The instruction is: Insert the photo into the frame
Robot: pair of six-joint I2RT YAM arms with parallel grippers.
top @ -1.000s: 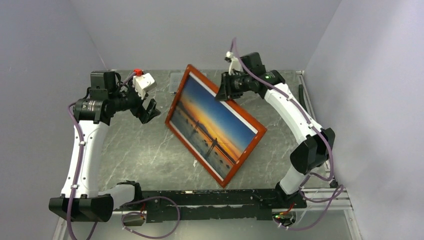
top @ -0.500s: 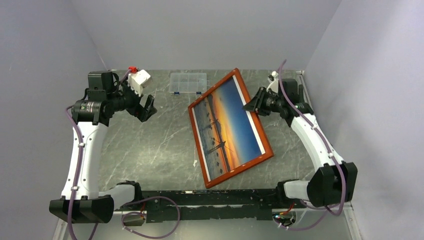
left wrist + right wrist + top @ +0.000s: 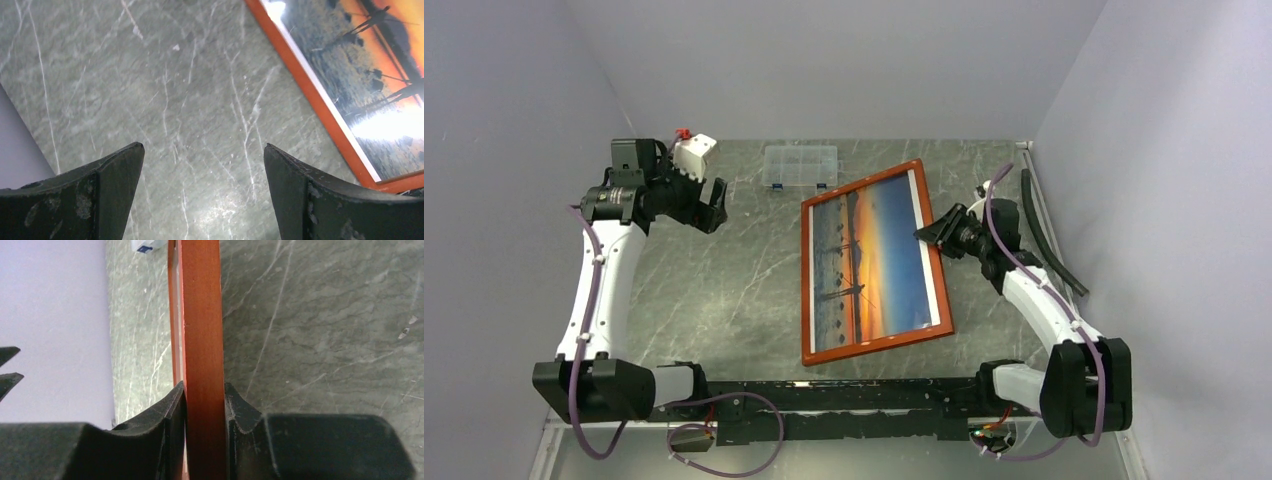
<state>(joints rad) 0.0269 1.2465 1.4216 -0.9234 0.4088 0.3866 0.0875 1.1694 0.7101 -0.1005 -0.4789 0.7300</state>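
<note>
- One red-bordered frame (image 3: 805,280) is held tilted, right of centre, over the marble table (image 3: 714,290), with a single sunset photo (image 3: 874,262) face up inside its border.
- The right claw (image 3: 932,229) pinches the frame's right edge.
- The left claw (image 3: 714,205) hovers spread wide, holding nothing, well apart from the frame.
- One clear compartment box (image 3: 800,165) lies by the far edge.

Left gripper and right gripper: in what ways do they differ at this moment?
The left gripper is wide open and holds nothing; the right gripper is shut on the edge of the frame. The left gripper hangs over the table, apart from the frame; the right gripper touches the frame on both sides. Both have dark fingers.
</note>
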